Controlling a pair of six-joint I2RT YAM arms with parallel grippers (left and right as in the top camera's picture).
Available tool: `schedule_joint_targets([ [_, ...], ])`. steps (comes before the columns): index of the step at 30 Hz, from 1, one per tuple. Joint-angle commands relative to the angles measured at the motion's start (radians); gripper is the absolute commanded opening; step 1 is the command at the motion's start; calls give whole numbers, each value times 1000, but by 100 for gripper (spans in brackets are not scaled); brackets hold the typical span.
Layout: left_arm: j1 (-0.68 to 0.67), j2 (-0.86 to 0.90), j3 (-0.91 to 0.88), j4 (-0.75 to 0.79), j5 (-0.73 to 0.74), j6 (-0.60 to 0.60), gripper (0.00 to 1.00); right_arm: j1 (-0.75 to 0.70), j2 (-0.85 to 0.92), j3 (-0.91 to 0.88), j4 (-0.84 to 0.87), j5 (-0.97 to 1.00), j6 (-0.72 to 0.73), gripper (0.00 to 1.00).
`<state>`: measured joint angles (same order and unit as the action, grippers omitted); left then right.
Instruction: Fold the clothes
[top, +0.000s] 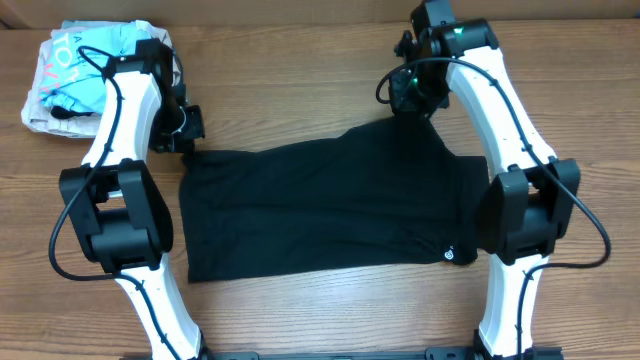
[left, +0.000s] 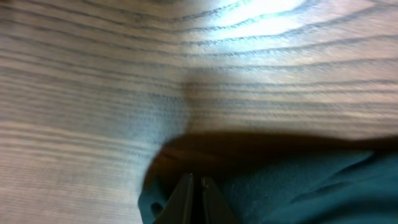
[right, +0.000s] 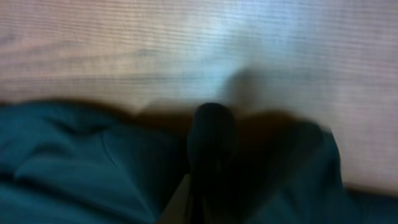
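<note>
A large plain black soft-fabric garment (top: 320, 210) is seen spread flat at table centre, long axis from 9 to 3 o'clock, approx. rectangular w/ mild creases. Its 10 o'clock corner is drawn to a point, and the far edge is peaked up at approx. 1 o'clock. A small white round mark (top: 449, 252) is seen near the 4 o'clock corner.

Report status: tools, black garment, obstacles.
Left tool shut on black garment, far corner. Right tool at far edge, inward of right corner, grip blurred. Shirt pile apart, left.
</note>
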<state>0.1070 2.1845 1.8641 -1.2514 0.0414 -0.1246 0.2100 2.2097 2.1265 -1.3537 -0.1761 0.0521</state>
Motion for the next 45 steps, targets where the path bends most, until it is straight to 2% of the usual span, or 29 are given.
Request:
schedule_joint_targets([
  [1,0,6,82,-62,-8,21,4,-31,-90,30,-80,-5,31,4],
  [5,-2,6,121,-118,-8,21,4,-49,-132,29,-184,10,32,4],
  [13,-9,5,143,-234,-4,76,4,-53,-242,21,-289,104,80,4],
  [17,-26,5,143,-269,-6,105,4,-53,-294,-58,-309,105,111,4],
  [30,-65,-5,143,-288,-100,122,4,-53,-486,-670,-66,100,230,4],
  [38,-117,-143,143,-309,-104,130,4,-53,-575,-861,8,84,260,4],
  [45,-178,-177,82,-349,-105,66,4,-53,-575,-951,96,58,259,4],
])
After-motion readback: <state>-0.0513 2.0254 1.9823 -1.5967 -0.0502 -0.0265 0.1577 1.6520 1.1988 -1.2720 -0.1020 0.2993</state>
